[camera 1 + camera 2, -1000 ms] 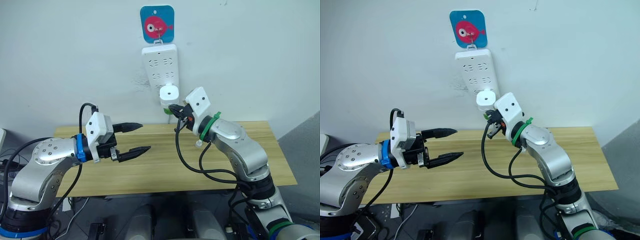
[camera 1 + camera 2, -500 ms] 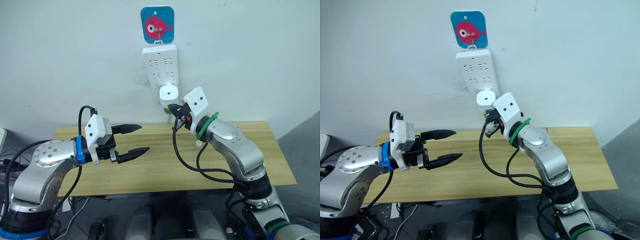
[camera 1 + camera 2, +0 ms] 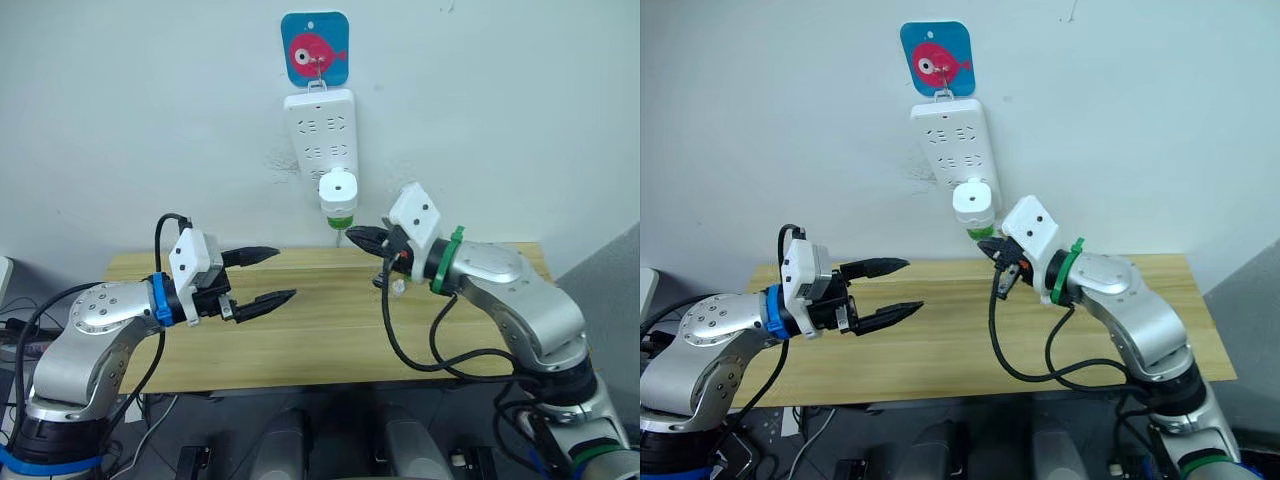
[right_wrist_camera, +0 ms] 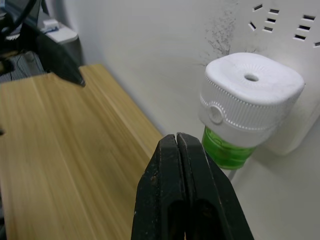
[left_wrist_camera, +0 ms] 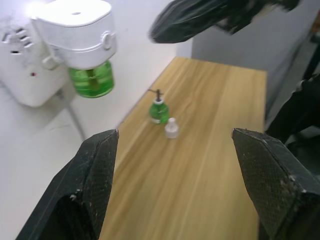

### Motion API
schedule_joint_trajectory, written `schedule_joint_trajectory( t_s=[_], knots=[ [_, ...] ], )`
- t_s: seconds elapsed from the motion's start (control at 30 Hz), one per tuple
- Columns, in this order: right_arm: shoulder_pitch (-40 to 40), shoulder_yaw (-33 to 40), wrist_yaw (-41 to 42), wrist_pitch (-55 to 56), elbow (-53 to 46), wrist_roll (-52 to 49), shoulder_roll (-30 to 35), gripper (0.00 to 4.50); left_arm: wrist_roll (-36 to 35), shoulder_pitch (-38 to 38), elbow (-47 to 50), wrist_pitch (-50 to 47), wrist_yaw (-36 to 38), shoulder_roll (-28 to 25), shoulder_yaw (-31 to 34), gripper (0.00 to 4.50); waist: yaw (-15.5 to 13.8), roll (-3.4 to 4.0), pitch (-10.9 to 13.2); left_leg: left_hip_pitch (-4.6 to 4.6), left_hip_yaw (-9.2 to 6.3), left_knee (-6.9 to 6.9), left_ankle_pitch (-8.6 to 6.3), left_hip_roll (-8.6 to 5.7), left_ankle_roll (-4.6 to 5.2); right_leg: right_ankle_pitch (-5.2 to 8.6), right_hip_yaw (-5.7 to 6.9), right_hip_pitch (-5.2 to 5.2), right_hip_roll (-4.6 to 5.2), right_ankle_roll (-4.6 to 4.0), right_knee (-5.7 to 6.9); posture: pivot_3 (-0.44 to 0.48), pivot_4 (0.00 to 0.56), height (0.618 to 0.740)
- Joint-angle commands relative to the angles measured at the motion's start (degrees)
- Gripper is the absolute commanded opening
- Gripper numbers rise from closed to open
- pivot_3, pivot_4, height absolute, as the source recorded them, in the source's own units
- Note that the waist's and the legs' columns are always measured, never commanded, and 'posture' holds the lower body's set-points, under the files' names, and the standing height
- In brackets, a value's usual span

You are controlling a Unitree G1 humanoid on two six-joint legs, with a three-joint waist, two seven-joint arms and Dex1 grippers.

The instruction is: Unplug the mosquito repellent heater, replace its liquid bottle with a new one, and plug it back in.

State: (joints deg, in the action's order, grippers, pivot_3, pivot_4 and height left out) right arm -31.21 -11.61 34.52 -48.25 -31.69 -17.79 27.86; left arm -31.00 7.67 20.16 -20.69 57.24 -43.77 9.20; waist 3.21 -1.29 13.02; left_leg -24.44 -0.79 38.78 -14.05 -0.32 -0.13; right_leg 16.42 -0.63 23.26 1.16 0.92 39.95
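Right gripper (image 3: 362,236) has backed off the mosquito repellent heater (image 3: 339,189), jaws together, just below-right of it. Heater stays plugged in the power strip (image 3: 322,125). Left gripper (image 3: 272,275) jaws apart, well left.

- I seem to be in a plain test room or lab corner set up like a bit of a home.
- In front of me is a bare, pale wall (image 3: 150,120), scuffed beside the white power strip (image 3: 322,140) that hangs on it.
- The strip hangs from a blue hook plate with a pink cartoon fish (image 3: 314,47).
- A narrow wooden desk (image 3: 300,340) is pushed against the wall.
- Loose black cables (image 3: 20,335) lie to my left, and grey floor (image 3: 600,290) shows to my right.
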Motion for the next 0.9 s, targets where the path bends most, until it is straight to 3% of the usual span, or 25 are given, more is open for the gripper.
schedule_joint_trajectory(
  t_s=[0.03,0.13,0.23,0.37,0.43,0.57,0.67,0.9],
  knots=[
    [1.44,5.16,3.96,2.22,-2.86,-1.09,6.03,0.39,2.59,0.53,-2.18,4.66,3.36,-3.25,1.84,4.37,-0.02,-0.04,-0.03,0.00,0.00,0.00,0.00,0.00,0.00,0.00,0.01,0.00,0.00,0.00,0.00,-0.089,0.154,0.740],
    [3.98,8.01,10.30,2.07,-3.35,-3.48,13.95,1.27,4.22,0.99,-5.26,8.35,6.31,-5.65,2.33,4.50,-0.07,-0.03,-0.08,-0.01,0.02,-0.01,0.00,0.00,0.00,0.00,0.00,0.00,0.00,0.00,-0.02,-0.091,0.141,0.740],
    [8.36,10.09,19.86,9.42,-2.12,-2.67,24.34,2.39,5.80,2.16,-8.40,11.19,8.05,-7.66,2.65,4.50,-0.41,-0.04,-0.13,-0.02,0.02,-0.01,0.00,-0.01,0.00,0.00,0.02,0.00,0.00,0.00,-0.06,-0.088,0.128,0.740],
    [11.64,14.96,25.42,18.59,3.35,-1.19,31.41,3.92,7.20,3.12,-10.54,11.61,11.17,-11.51,1.96,4.50,-0.24,-0.07,-0.93,-0.01,0.08,0.00,-0.01,0.01,0.01,0.00,-0.01,0.00,-0.01,0.01,-0.07,-0.085,0.107,0.740],
    [12.64,16.71,26.92,20.91,5.39,-1.04,33.08,4.47,7.26,2.89,-10.49,10.13,12.17,-13.03,1.46,4.50,-0.18,-0.08,-1.39,0.00,0.12,-0.01,-0.01,0.01,0.01,0.01,-0.04,0.00,0.00,0.01,-0.06,-0.083,0.098,0.740],
    [14.48,20.07,30.14,25.54,9.98,0.07,37.27,4.47,9.64,-2.90,-8.27,6.90,12.46,-17.16,1.73,4.50,-0.05,-0.02,-2.35,0.00,0.18,-0.02,-0.01,0.02,0.02,0.01,-0.11,0.01,-0.01,0.02,-0.07,-0.082,0.080,0.740],
    [14.72,21.64,31.98,26.66,12.46,-0.97,38.36,4.47,11.53,-4.13,-8.22,9.20,9.65,-16.19,3.00,4.50,-0.13,-0.01,-2.80,0.01,0.24,-0.01,-0.02,0.02,0.03,0.02,-0.15,0.01,0.00,0.03,-0.08,-0.071,0.070,0.740],
    [14.86,21.17,33.55,29.30,15.31,-0.18,38.36,4.47,8.72,-4.10,-8.30,7.24,8.29,-14.39,4.78,4.50,-0.67,0.01,-4.20,0.06,0.25,0.00,-0.02,0.02,0.03,0.02,-0.16,-0.04,0.00,0.03,-0.07,-0.041,0.061,0.740]
  ],
)
